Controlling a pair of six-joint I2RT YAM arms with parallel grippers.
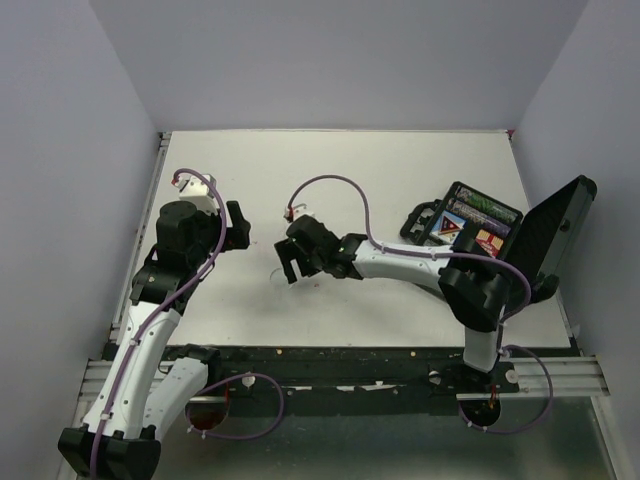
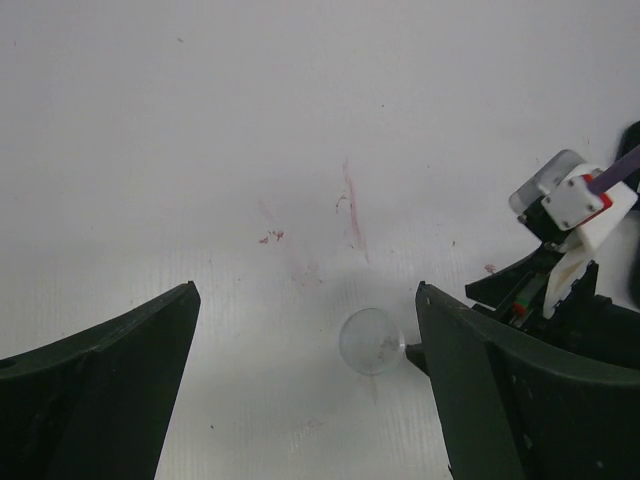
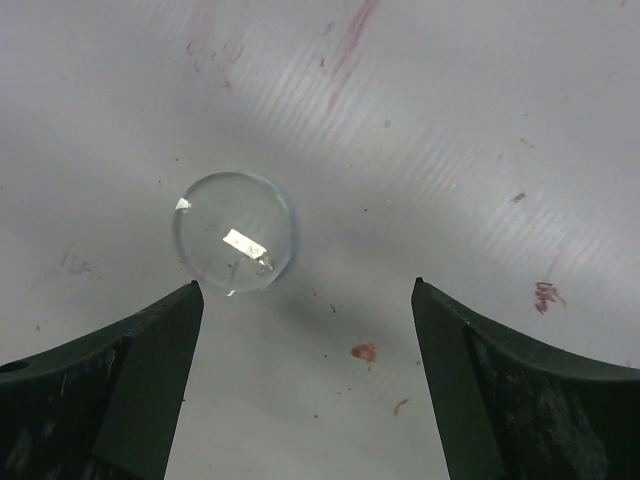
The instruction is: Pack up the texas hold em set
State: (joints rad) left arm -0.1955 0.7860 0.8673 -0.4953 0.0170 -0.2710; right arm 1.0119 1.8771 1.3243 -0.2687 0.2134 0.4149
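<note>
While the white table (image 1: 400, 170) carries the open black hinged case (image 1: 470, 222) at its far right edge, lid raised, the left gripper (image 2: 305, 290) and right gripper (image 3: 306, 290) hover with fingers spread wide, holding nothing. The clear round marker (image 3: 234, 232) lies flat mid-table, just beyond one right fingertip, untouched.

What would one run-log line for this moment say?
right fingers: open, near clear marker, not touching | left fingers: open, empty | case: lid open
</note>
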